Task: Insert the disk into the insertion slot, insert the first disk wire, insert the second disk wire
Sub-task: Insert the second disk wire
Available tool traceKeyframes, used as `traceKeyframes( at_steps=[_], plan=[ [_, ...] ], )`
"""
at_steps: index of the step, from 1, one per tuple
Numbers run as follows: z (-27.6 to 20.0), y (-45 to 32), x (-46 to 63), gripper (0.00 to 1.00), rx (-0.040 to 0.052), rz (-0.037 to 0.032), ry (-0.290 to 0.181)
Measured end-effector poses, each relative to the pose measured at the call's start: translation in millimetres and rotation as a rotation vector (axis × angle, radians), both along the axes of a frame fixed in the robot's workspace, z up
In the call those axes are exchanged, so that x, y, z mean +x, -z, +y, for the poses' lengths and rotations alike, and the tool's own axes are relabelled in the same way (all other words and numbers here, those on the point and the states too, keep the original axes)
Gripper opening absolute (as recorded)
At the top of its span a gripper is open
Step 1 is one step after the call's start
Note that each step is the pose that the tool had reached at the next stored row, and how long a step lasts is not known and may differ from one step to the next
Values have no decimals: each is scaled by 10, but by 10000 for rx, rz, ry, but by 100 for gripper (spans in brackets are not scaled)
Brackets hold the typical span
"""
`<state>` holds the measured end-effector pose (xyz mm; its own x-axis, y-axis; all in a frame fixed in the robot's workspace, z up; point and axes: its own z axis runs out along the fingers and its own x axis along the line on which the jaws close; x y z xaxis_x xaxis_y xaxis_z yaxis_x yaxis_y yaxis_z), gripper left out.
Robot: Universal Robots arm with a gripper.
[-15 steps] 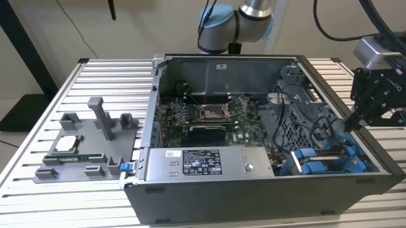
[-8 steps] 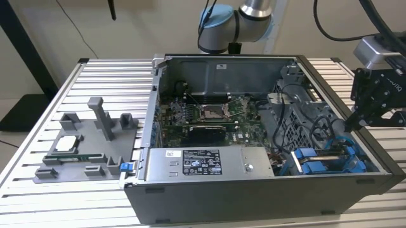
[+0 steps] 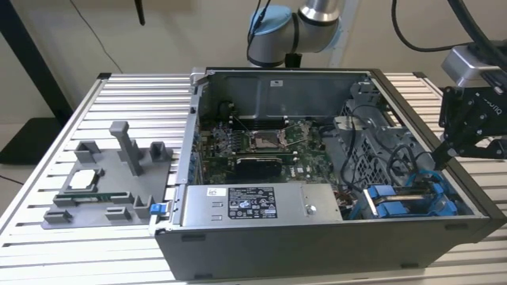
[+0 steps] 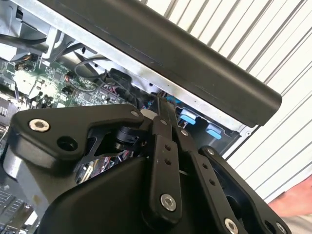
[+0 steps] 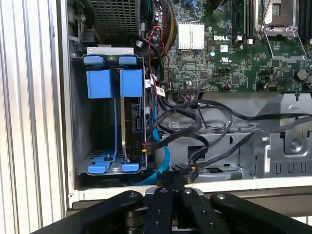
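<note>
The disk (image 5: 134, 122) stands on edge in its blue carrier inside the insertion slot (image 5: 80, 122), a grey metal bay with blue tabs at the case's corner. In the exterior view the disk (image 3: 402, 199) sits at the case's front right. My gripper (image 3: 438, 161) hangs just above and behind the bay, fingers together. In the first wrist view the gripper (image 5: 171, 176) is at the case rim, its tips beside a black wire connector (image 5: 186, 168) and a blue wire (image 5: 165, 158) looping from the disk's end. Whether the tips pinch a wire is hidden. The gripper (image 4: 161, 103) points into that corner.
A grey power supply (image 3: 262, 203) lies along the case's front, the motherboard (image 3: 253, 145) behind it. Black cables (image 5: 219, 131) cross beside the bay. A grey fixture with parts (image 3: 103, 178) stands on the slatted table at the exterior view's left.
</note>
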<state>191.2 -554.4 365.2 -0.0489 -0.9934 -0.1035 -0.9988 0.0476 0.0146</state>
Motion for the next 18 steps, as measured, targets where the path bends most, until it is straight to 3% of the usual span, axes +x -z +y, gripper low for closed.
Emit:
traceKeyframes(
  at_steps=[3,8,9,12,18],
  plan=[
    [-1,-1,0,0,0,0,0],
    [-6,-69,0,0,0,8,1],
    [-8,-76,0,100,2,9,1],
    [-12,-79,0,100,-24,10,0],
    [-13,-59,6,100,-371,32,2]
  ],
)
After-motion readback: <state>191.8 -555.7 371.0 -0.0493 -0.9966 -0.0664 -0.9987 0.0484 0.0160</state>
